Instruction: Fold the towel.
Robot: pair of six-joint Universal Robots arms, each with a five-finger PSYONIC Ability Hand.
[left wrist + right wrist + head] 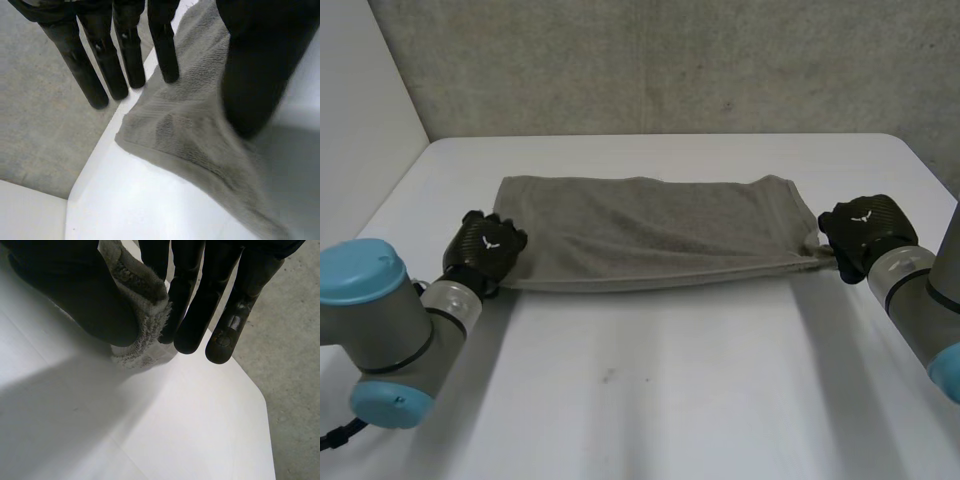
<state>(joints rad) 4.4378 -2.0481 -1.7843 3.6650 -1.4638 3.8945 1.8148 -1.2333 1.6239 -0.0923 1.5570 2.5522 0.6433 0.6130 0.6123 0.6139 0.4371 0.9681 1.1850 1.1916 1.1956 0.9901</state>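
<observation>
Head view, grey terry towel (pixel 650 235) stretched as a long band above smooth white table (pixel 670 390), left hand (pixel 485 250) open at towel's left end, right hand (pixel 865 230) clamped on its fuzzy right corner.

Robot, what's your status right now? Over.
Left hand open at towel's left end. Right hand pinching right end. Towel spread on table between them. Nothing in the way.

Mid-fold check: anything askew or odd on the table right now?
Nothing spilled or damaged. The towel is slightly askew: its right end bunches into a point at the right hand, while the end at the left hand lies flatter.
</observation>
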